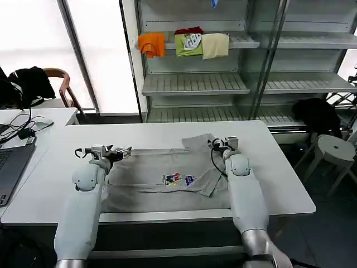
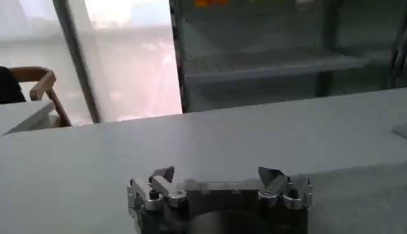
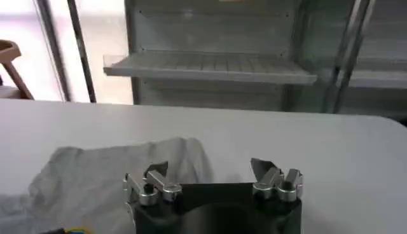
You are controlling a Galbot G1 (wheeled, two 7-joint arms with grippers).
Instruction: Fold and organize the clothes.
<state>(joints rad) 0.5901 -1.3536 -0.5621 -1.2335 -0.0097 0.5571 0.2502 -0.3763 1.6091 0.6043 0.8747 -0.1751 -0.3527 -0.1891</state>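
While the white counter (image 1: 279, 167) carries it across the middle, the light grey shirt (image 1: 150, 190) lies flat with its long axis running left to right, chest print up and its right-hand part folded into a soft, creased flap towards the far right. Both arms reach over it, the left gripper (image 1: 114, 151) at the far left edge and the right gripper (image 1: 225, 144) just beside the flap, so the right one looks nearer. Each pair of metal jaws stands spread and empty.
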